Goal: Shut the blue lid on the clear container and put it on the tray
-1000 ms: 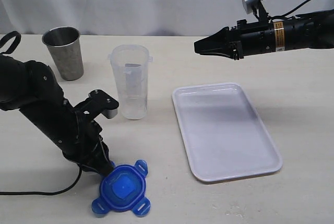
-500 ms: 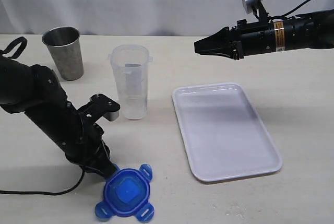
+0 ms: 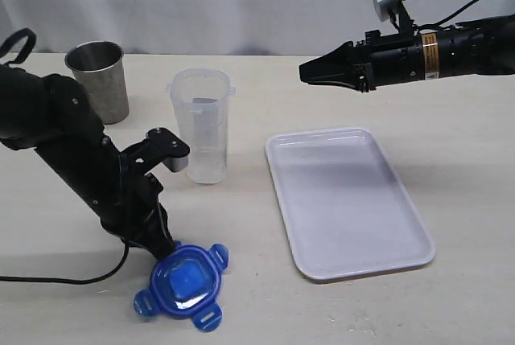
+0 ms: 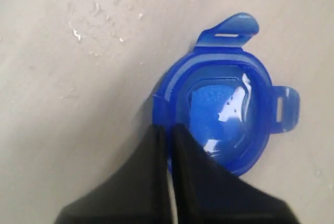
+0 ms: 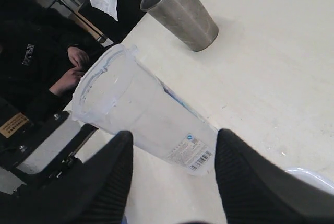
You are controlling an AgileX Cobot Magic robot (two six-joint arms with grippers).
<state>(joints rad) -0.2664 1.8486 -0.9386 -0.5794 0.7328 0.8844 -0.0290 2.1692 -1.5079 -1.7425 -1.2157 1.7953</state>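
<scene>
The left hand (image 3: 165, 247) reaches down to the near left of the worktop (image 3: 451, 136), its fingers drawn narrow and pinched on the far-left rim of the blue lid (image 3: 183, 285). The lid lies low on the worktop with its snap tabs splayed out. The clear container (image 3: 201, 124) stands upright and uncovered farther back, well apart from the lid, with a grey metal cup (image 3: 98, 80) to its far left. The white tray (image 3: 346, 200) lies to the right of the container. The right hand (image 3: 304, 71) hovers above the far right side, spread wide and holding nothing, pointing left toward the container.
</scene>
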